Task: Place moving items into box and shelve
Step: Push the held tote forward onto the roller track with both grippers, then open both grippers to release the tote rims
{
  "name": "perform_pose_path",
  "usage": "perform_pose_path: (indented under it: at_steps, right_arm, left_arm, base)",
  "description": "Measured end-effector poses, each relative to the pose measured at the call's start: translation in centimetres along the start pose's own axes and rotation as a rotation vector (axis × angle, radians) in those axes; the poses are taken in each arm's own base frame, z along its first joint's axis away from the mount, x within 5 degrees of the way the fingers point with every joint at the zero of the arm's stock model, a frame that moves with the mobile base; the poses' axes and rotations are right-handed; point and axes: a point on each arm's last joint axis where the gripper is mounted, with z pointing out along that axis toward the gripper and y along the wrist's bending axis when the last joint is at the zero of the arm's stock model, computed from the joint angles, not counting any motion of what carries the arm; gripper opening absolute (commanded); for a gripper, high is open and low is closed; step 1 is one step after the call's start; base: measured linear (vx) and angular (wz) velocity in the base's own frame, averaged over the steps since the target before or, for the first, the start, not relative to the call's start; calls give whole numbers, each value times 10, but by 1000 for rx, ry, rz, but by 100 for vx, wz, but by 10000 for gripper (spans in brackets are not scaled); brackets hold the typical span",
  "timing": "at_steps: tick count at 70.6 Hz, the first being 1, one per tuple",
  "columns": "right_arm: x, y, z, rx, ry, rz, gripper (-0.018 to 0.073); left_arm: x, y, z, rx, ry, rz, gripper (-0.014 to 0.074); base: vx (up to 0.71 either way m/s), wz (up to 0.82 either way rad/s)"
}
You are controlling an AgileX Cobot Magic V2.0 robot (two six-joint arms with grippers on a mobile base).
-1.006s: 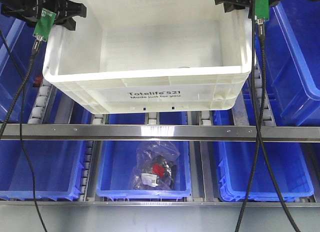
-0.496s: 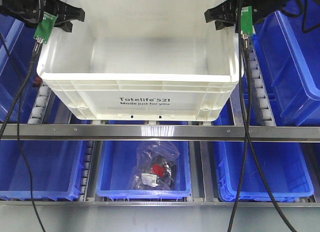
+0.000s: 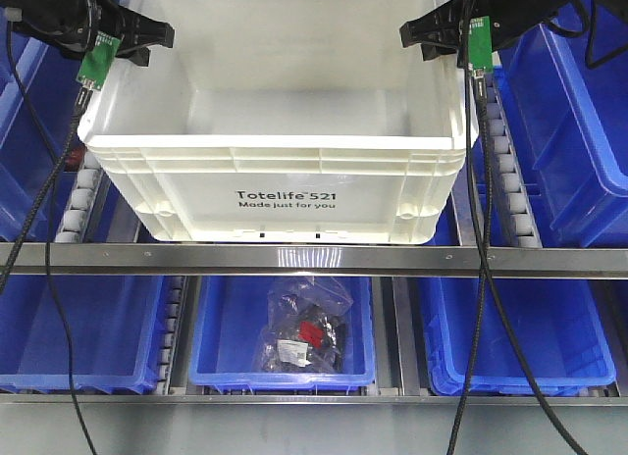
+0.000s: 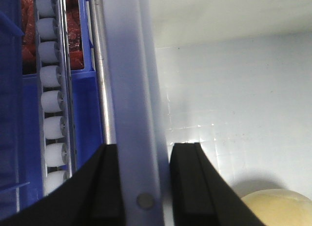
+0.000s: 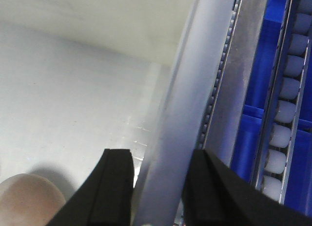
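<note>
The box, a big white crate, is gripped by both arms at its side rims. In the left wrist view the left gripper has its black fingers straddling the left rim, one outside and one inside, closed against the wall. In the right wrist view the right gripper does the same on the right rim, its fingers pinching the wall between them. Inside, on the crate floor, a cream moving item shows just beside the left fingers and a tan one near the right fingers, so loading looks done and the shelving step is in hand.

The crate sits on the upper level of a roller rack, its printed front face just behind the metal rail and its base seemingly on the roller tracks. I judge the next move to call for both arms pushing evenly so the crate rolls straight without skewing, then letting go of both rims together.

Blue bins flank the crate closely on either side, leaving little room for the arms. Below the rail stand more blue bins; the middle one holds a clear bag of small parts.
</note>
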Motion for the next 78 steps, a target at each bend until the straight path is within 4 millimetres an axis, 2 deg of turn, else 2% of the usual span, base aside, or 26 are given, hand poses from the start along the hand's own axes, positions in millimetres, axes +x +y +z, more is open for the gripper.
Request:
perform_pose_path:
  at_steps: [11,22,35,42,58,78]
  right_arm:
    - [0,0,1,2,-3,1,232]
    - [0,0,1,4,-3,-20,449]
    - [-4,3,1,-4,-45,-31,613]
    - [-9,6,-1,-13,-92,-25,632]
    - [-18,15,-13,-44,-157,-12,609]
    - [-22,15,-34,-43,-200,-15,584]
  left_arm:
    - [0,0,2,1,-4,14,139]
    - [-1,0,4,2,-14,21,272]
    - [-2,-1,7,9,-32,29,385]
    - [-3,-2,7,16,-43,20,404]
    - [-5,-4,4,25,-58,10,402]
    - [-13,-4,-18,24,-132,17,402]
  base:
    - [0,0]
    - [0,0]
    - [0,0]
    - [0,0]
    - [0,0]
    - [0,0]
